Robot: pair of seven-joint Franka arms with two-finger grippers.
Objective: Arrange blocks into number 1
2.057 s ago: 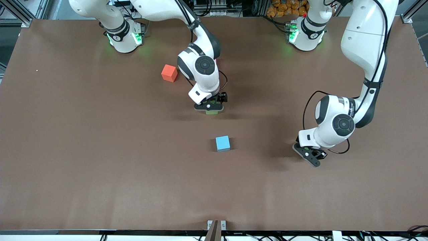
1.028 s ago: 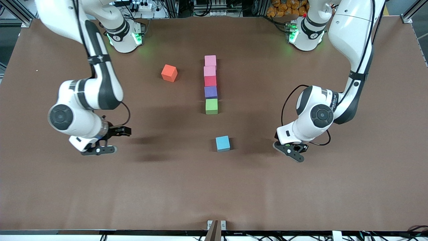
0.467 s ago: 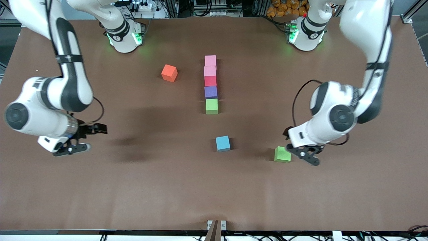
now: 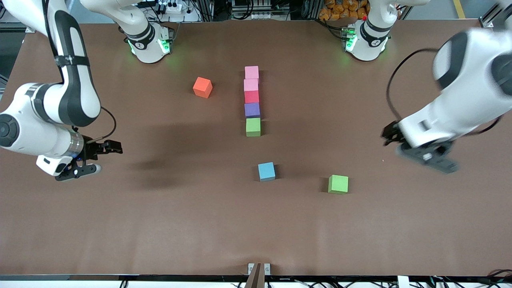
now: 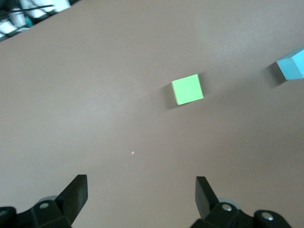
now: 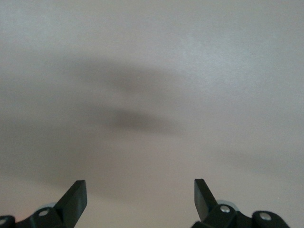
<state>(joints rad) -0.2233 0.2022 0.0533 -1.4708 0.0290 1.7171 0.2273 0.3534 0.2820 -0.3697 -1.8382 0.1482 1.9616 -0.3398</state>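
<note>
Front view: low and right of centre in the frame, the loose green block (image 4: 338,184) now lies on the table (image 4: 160,224) — the left gripper (image 4: 425,155), fingers spread and empty, has let go and pulled up toward the right edge. The light blue block (image 4: 266,171) sits beside it, and above, mid-frame, stands the column (image 4: 252,102) of five. The right gripper (image 4: 78,170), also wide open, is still drawing back toward the left edge — two blocks plus the orange block (image 4: 202,87) remain unplaced.

a wide brown table (image 4: 160,224) fills the view, matte and evenly lit. soft shadows lie across its middle. cables (image 4: 248,10) crowd its top edge.

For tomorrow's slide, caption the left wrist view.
Open left gripper above bare table, green block and blue block ahead.
</note>
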